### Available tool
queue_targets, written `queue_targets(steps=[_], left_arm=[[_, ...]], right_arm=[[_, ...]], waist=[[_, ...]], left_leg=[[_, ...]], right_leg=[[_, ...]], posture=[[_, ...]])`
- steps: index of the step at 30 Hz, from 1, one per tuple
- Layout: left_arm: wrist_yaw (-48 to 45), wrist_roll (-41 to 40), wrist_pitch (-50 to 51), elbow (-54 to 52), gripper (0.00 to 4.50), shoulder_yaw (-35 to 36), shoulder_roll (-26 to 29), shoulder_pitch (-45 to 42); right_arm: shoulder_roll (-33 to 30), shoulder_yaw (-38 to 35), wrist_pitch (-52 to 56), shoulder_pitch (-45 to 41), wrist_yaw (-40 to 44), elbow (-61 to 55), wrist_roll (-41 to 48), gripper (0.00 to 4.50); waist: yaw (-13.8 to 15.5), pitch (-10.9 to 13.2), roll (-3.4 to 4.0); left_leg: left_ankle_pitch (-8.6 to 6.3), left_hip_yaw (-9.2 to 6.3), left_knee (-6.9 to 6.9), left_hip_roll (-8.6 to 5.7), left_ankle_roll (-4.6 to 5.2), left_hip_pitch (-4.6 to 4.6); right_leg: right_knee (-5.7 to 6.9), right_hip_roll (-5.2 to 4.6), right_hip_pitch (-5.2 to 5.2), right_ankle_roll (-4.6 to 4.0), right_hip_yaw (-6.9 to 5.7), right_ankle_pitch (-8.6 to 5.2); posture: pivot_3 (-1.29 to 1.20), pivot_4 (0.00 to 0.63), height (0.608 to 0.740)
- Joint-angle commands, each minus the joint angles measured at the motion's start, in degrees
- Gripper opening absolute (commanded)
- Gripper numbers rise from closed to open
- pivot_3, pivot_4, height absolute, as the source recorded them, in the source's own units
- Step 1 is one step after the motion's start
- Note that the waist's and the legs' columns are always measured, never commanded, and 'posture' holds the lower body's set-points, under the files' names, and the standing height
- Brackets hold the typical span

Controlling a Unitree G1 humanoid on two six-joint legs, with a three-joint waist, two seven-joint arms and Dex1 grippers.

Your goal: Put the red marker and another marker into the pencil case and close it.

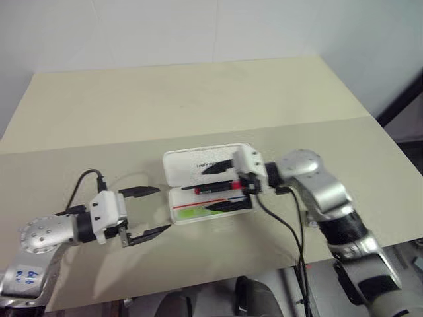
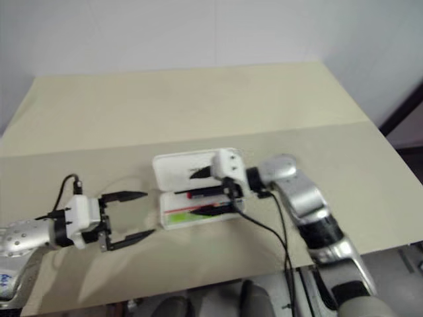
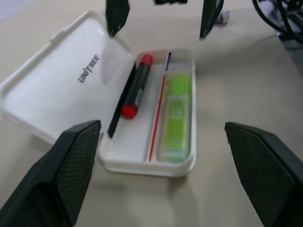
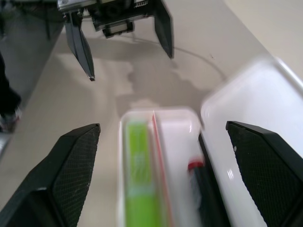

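Sitting open on beige table [image 1: 198, 99]: pencil case [image 3: 182, 168], lid flat, UNITREE print up. Red marker [image 3: 137, 87] in tray compartment nearest hinge, tilted, lying along hinge edge. Yellow-green highlighter [image 3: 176, 116] in outer compartment, past thin red divider line. Right gripper [image 1: 221, 186] over case's right end, fingers spread wide, holding nothing. Left gripper [image 1: 147, 212] just left of case, level with it, fingers spread, empty, not touching case.

"UNITREE" in dark letters on your pencil case [image 3: 61, 90], inside its open lid, far half.
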Motion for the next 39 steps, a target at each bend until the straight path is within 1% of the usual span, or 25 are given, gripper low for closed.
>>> queue_targets(steps=[1, 4, 7, 11, 14, 17, 19, 21, 23, 29, 34, 36, 39], left_arm=[[1.23, 0.15, 0.01, -2.78, 4.50, -2.58, -1.33, -1.31], [1.77, 0.26, -0.07, -2.99, 4.50, -4.26, -2.51, -0.95], [2.53, 0.52, 0.13, -4.05, 4.50, -5.89, -3.61, -0.20], [3.57, 0.42, 0.61, -3.96, 4.50, -8.63, -5.34, -1.44], [4.21, 0.44, 1.16, -4.98, 4.50, -10.41, -6.21, -2.06], [4.81, 0.23, 1.84, -6.04, 4.50, -11.30, -6.35, -1.96], [5.08, 0.04, 2.43, -6.55, 4.50, -11.56, -6.25, -1.99], [5.19, -0.02, 2.76, -6.64, 4.50, -11.79, -6.19, -2.07], [4.90, -0.34, 3.37, -7.03, 4.50, -11.97, -5.83, -1.95], [4.29, -0.76, 4.96, -5.87, 4.50, -11.70, -5.27, -5.85], [3.25, -1.29, 5.78, -5.16, 4.50, -10.84, -4.23, -7.76], [2.89, -1.38, 5.94, -4.92, 4.50, -10.48, -3.82, -8.02], [2.39, -1.64, 6.69, -4.93, 4.50, -9.94, -3.09, -8.64]], right_arm=[[-4.94, -9.70, 6.43, 6.78, -3.20, -11.36, 7.65, 4.48], [-8.52, -16.52, 10.14, 13.50, -7.23, -17.67, 11.05, 4.48], [-10.41, -23.91, 13.03, 19.81, -12.67, -22.72, 13.35, 4.48], [-10.42, -32.36, 13.88, 29.41, -18.95, -28.20, 14.33, 4.48], [-10.71, -37.84, 14.81, 36.12, -21.62, -31.43, 15.47, 4.48], [-11.16, -42.40, 16.68, 41.35, -24.80, -34.18, 16.06, 4.48], [-11.40, -44.37, 18.19, 43.25, -27.04, -35.52, 16.65, 4.48], [-11.32, -45.25, 19.20, 44.53, -28.90, -36.47, 17.01, 4.48], [-9.78, -45.58, 19.99, 47.65, -31.70, -38.13, 16.38, 4.48], [-2.89, -43.94, 24.28, 56.48, -42.93, -41.72, 14.38, 4.48], [1.55, -39.26, 22.55, 59.09, -49.07, -41.06, 10.42, 4.48], [2.49, -37.65, 21.59, 59.37, -50.33, -40.52, 8.97, 4.48], [5.57, -35.34, 20.48, 59.35, -52.78, -38.83, 7.90, 4.48]], waist=[[0.33, 0.04, 0.06], [0.55, 0.03, 0.05], [0.56, 0.01, 0.02], [0.85, -0.02, -0.03], [1.33, -0.06, -0.08], [1.74, -0.08, -0.11], [1.89, -0.09, -0.12], [1.91, -0.10, -0.13], [1.96, -0.11, -0.13], [2.25, -0.20, -0.22], [1.72, -0.25, -0.12], [1.73, -0.26, -0.05], [1.82, -0.27, -0.07]], left_leg=[[-0.02, 0.01, -0.01, 0.00, 0.01, -0.01], [-0.03, 0.01, -0.04, 0.01, 0.00, 0.00], [-0.06, 0.12, -0.02, 0.01, 0.05, -0.03], [-0.09, 0.15, -0.01, 0.01, 0.09, 0.00], [-0.08, 0.12, 0.01, 0.00, 0.09, 0.02], [-0.09, 0.13, 0.02, -0.01, 0.11, 0.04], [-0.10, 0.14, 0.02, -0.01, 0.12, 0.04], [-0.10, 0.14, 0.02, -0.02, 0.13, 0.04], [-0.11, 0.13, 0.02, -0.01, 0.14, 0.04], [-0.13, 0.08, 0.02, -0.03, 0.17, 0.00], [-0.13, 0.06, 0.01, 0.01, 0.18, 0.08], [-0.13, 0.03, 0.00, 0.03, 0.18, 0.08], [-0.13, 0.00, 0.00, 0.04, 0.18, 0.08]], right_leg=[[-0.02, 0.00, 0.00, 0.00, 0.00, 0.00], [-0.03, 0.00, 0.00, 0.00, -0.02, 0.00], [-0.05, -0.01, 0.06, 0.00, 0.03, 0.00], [-0.04, 0.00, 0.15, -0.01, 0.13, -0.01], [0.00, 0.00, 0.16, -0.05, 0.15, 0.02], [0.00, 0.01, 0.15, -0.07, 0.20, 0.03], [-0.01, 0.01, 0.15, -0.07, 0.21, 0.03], [-0.02, 0.02, 0.14, -0.08, 0.21, 0.02], [-0.03, 0.05, 0.14, -0.10, 0.21, 0.01], [-0.02, 0.05, 0.15, -0.16, 0.22, -0.02], [-0.01, 0.18, 0.12, -0.17, 0.34, -0.03], [0.00, 0.22, 0.10, -0.19, 0.36, -0.04], [0.00, 0.26, 0.09, -0.23, 0.37, -0.05]], posture=[[0.00, 0.150, 0.740], [0.00, 0.150, 0.740], [0.00, 0.150, 0.740], [0.00, 0.150, 0.740], [0.00, 0.150, 0.740], [0.00, 0.150, 0.740], [0.00, 0.150, 0.740], [0.00, 0.150, 0.740], [0.00, 0.150, 0.740], [0.00, 0.150, 0.740], [0.00, 0.150, 0.740], [0.00, 0.150, 0.740], [0.00, 0.150, 0.740]])
